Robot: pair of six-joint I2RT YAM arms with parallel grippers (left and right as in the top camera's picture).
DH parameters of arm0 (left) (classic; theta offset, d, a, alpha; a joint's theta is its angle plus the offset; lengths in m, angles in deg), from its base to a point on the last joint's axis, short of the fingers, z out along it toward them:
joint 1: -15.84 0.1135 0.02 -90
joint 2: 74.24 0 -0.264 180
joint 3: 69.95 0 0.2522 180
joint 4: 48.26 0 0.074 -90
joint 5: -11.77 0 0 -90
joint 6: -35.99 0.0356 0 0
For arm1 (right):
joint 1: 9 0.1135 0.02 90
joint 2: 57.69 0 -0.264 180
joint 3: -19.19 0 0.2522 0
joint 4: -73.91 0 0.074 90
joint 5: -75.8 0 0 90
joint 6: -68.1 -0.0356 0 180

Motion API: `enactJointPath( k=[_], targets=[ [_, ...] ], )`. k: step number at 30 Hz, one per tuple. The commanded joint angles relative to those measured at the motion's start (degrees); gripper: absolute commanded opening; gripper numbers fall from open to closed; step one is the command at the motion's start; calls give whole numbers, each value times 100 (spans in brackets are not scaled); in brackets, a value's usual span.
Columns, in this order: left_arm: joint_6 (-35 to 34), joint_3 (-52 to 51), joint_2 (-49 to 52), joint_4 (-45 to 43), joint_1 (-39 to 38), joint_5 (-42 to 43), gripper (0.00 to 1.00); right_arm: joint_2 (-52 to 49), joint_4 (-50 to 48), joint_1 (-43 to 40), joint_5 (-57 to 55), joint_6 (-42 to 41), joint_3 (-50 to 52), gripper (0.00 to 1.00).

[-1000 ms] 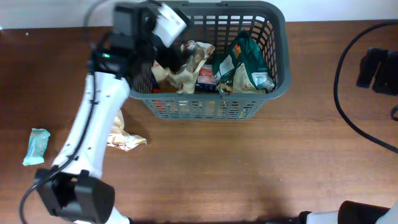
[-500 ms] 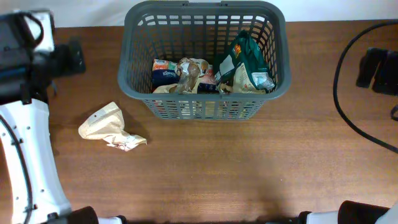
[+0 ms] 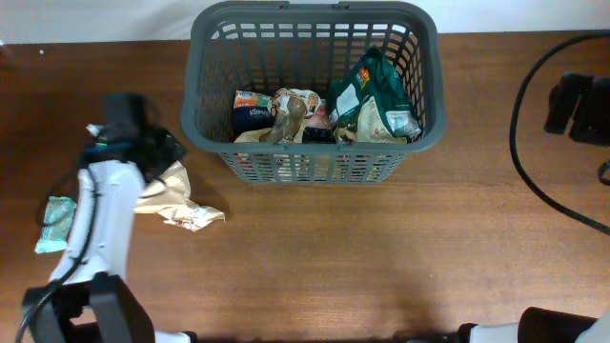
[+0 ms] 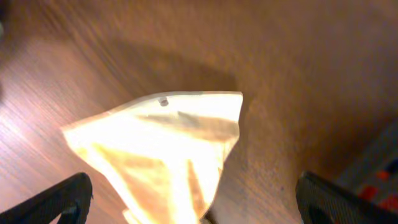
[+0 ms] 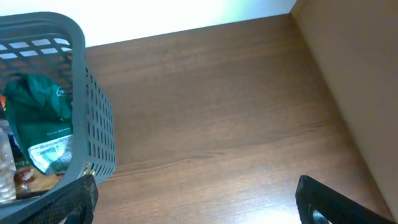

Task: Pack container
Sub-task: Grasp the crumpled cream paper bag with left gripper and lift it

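Brown wooden tabletop (image 3: 381,257) carries the container (image 3: 315,168) against its far edge, near the middle, with a green packet (image 3: 376,95) and other snack packets lying inside. The left gripper (image 4: 193,190) hangs over a crumpled beige packet (image 3: 186,208) toward the left edge, jaws spread wide, gripping nothing. A pale blue packet (image 3: 57,221) lies by the left edge. The right gripper (image 5: 193,196) is likewise wide open and empty, above bare wood beside the container.

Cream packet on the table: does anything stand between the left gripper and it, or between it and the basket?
Nothing visible does. The open left gripper hovers right over the cream packet; only table lies between packet and basket.
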Motion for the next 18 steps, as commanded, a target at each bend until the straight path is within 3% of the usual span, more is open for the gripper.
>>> enactJointPath(
  k=[1, 11, 18],
  targets=[
    [-1375, -457, -2, -256, -466, -892, 99, 37, -42, -33, 105, -11, -15, 99],
    [-2179, -1344, 446, -450, -761, -1349, 99, 37, -31, -33, 227, -11, -15, 99],
    [-2192, -1703, 977, -914, -761, -1156, 99, 35, -17, -33, 334, -9, -15, 99]
  ],
)
